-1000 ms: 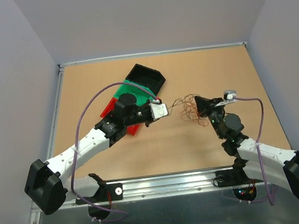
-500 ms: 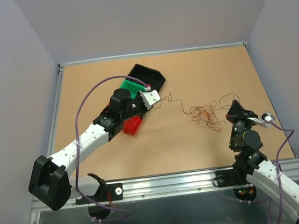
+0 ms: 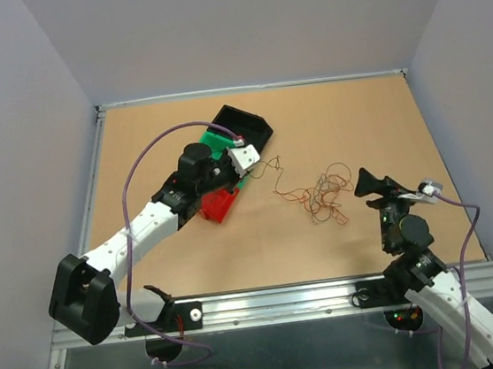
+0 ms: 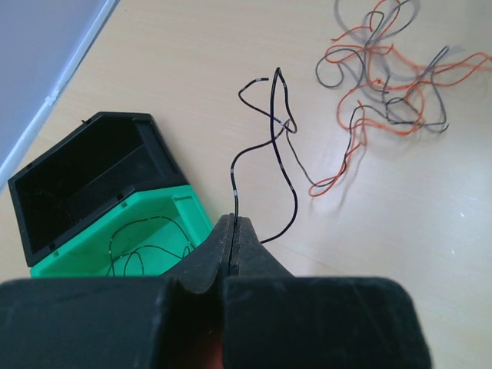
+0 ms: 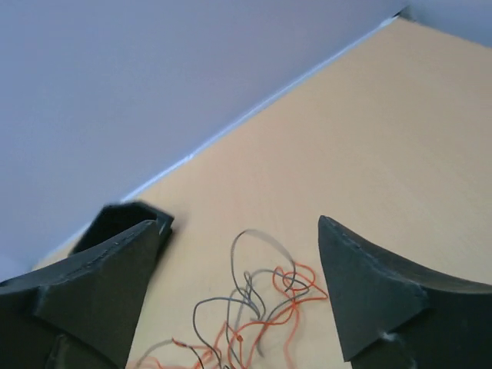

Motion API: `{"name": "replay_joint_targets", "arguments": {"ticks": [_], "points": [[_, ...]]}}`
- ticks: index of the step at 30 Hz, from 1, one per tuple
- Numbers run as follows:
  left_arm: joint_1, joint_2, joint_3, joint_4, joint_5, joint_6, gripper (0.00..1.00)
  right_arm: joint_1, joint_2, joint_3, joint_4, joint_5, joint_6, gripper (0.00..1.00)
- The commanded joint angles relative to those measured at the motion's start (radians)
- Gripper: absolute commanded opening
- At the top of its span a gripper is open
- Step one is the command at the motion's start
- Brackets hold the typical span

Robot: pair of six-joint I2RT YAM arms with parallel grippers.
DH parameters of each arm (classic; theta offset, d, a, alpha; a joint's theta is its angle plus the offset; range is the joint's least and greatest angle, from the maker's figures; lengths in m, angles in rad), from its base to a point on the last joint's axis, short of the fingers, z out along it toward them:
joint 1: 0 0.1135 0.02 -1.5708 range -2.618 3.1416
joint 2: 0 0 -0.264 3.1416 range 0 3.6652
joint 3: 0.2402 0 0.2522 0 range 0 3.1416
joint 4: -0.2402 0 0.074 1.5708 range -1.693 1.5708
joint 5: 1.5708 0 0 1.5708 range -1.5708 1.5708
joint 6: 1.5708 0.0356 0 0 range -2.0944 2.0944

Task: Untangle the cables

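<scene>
The cables (image 3: 319, 196) lie as a loose clump of thin orange and dark wires on the table, right of the middle. They also show in the left wrist view as the same clump (image 4: 384, 84) and in the right wrist view (image 5: 261, 311). My left gripper (image 3: 252, 166) is shut on one black wire (image 4: 277, 146). The wire curls out from the shut tips (image 4: 233, 221) toward the clump. My right gripper (image 3: 373, 184) stands open just right of the clump, its fingers (image 5: 238, 224) wide apart with nothing between them.
Three small bins sit under and behind the left gripper: black (image 3: 244, 124), green (image 3: 217, 141) and red (image 3: 218, 205). In the left wrist view the green bin (image 4: 173, 201) holds a thin black wire, and the black bin (image 4: 115, 119) adjoins it. A raised rim (image 3: 253, 87) borders the table.
The right gripper has opened, let the clump drop and drawn back to the near right. The left gripper has pulled its black wire back and left, over the bins.
</scene>
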Motion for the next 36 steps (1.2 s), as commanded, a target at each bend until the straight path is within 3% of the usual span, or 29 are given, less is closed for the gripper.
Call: {"name": "replay_joint_targets", "arguments": {"ticks": [1,5,9,11,18,21,22,23,27,31,33,36], "points": [[-0.01,-0.032,0.054,0.002,0.082,0.023,0.0,-0.001,0.091,0.055,0.088,-0.292,-0.131,0.98],[-0.118,-0.032,0.162,-0.107,0.032,0.086,0.0,0.001,0.263,0.021,0.344,-0.741,-0.232,1.0],[-0.171,-0.017,0.236,-0.155,0.03,0.058,0.0,0.001,0.547,0.095,0.557,-0.971,-0.228,0.92],[-0.19,-0.015,0.271,-0.173,0.006,0.055,0.0,0.001,0.718,0.154,0.611,-1.006,-0.228,0.92],[-0.227,-0.032,0.373,-0.237,-0.037,0.046,0.0,0.004,1.079,0.3,0.844,-1.092,-0.211,0.9],[-0.234,-0.018,0.458,-0.248,-0.049,0.038,0.0,0.004,1.23,0.352,0.949,-1.135,-0.171,0.8],[-0.237,0.003,0.486,-0.262,-0.066,0.029,0.0,0.005,1.292,0.375,0.973,-1.132,-0.157,0.68],[-0.239,0.019,0.524,-0.268,-0.084,0.02,0.0,0.005,1.316,0.383,0.975,-1.115,-0.147,0.62],[-0.244,0.094,0.818,-0.299,-0.251,-0.017,0.0,0.004,1.389,0.377,0.978,-0.929,-0.119,0.54],[-0.23,0.146,1.043,-0.186,-0.57,0.038,0.0,0.002,1.402,0.353,0.976,-0.806,-0.097,0.38],[-0.17,0.189,1.191,-0.139,-0.668,0.016,0.0,-0.001,1.38,0.333,0.972,-0.74,-0.07,0.34],[-0.057,0.282,1.438,-0.173,-0.698,-0.082,0.0,-0.007,1.342,0.314,0.92,-0.614,-0.032,0.21]]}}
